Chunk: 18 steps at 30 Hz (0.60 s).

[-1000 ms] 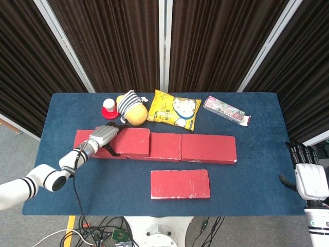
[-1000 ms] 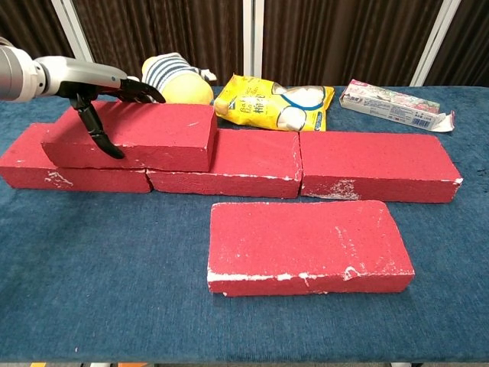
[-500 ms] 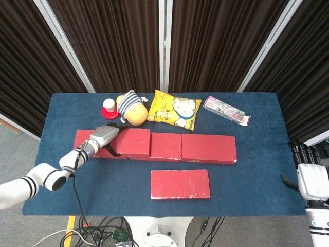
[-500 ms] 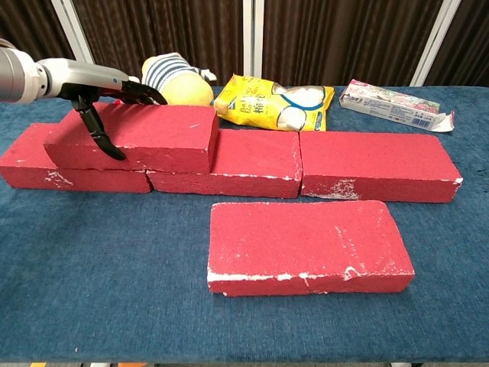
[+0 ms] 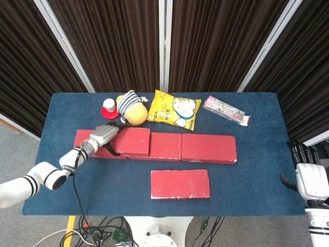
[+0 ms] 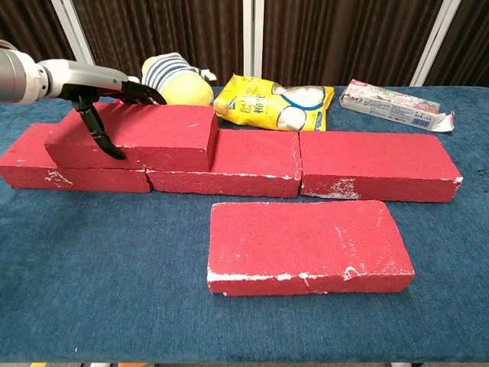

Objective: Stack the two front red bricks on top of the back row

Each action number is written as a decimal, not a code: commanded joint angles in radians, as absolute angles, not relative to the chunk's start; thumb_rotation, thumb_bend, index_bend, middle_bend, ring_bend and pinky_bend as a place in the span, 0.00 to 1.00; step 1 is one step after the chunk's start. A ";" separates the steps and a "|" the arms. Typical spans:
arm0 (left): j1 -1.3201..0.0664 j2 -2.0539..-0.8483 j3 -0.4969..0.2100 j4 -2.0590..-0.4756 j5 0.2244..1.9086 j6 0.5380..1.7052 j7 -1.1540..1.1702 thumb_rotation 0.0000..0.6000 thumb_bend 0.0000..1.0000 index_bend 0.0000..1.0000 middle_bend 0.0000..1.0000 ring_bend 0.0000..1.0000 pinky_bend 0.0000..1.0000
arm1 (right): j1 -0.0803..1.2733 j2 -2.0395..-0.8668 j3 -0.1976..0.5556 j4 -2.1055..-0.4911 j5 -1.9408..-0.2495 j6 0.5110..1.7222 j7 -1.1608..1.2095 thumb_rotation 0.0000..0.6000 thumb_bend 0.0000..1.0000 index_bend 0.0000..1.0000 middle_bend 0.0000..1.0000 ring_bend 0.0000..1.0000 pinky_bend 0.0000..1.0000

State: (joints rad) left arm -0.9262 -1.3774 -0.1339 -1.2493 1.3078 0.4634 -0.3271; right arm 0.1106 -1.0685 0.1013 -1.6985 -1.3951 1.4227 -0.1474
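Left hand [image 6: 95,95] grips stacked brick [image 6: 141,138] on the back row [image 6: 306,164].
Right hand [image 5: 310,175] open at table edge; front brick [image 6: 306,245] lies flat; plush toy [image 6: 174,76] and snack bag [image 6: 271,103] behind.

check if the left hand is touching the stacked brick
Touching. The chest view shows the left hand gripping the stacked brick, with fingers over its top edge and the thumb pressed on its front face.

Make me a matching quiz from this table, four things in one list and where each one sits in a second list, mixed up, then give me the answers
Things:
1. stacked red brick
2. front red brick
3. yellow snack bag
4. right hand

Places:
A. alone on the cloth before the back row
B. beyond the table's right edge, holding nothing
C. behind the row, beside the striped plush toy
D. atop the row's left end, gripped by the left hand

Pairs: 1-D, 2-A, 3-C, 4-B
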 commanded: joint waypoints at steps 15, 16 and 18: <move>-0.919 -1.367 -0.123 -1.263 1.341 0.498 -0.370 1.00 0.17 0.08 0.20 0.16 0.02 | 0.113 -1.070 0.099 -1.698 -1.383 1.414 -0.151 1.00 0.15 0.00 0.00 0.00 0.00; -0.920 -1.370 -0.121 -1.259 1.341 0.498 -0.371 1.00 0.17 0.08 0.20 0.16 0.02 | 0.112 -1.069 0.100 -1.698 -1.383 1.414 -0.151 1.00 0.15 0.00 0.00 0.00 0.00; -0.921 -1.372 -0.120 -1.255 1.340 0.495 -0.375 1.00 0.17 0.10 0.20 0.16 0.02 | 0.113 -1.069 0.100 -1.699 -1.383 1.415 -0.151 1.00 0.15 0.00 0.00 0.00 0.00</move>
State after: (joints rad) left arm -0.9207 -1.3715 -0.1202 -1.2555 1.3403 0.4952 -0.3740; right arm 0.1126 -1.0691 0.0998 -1.6986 -1.3832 1.4149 -0.1511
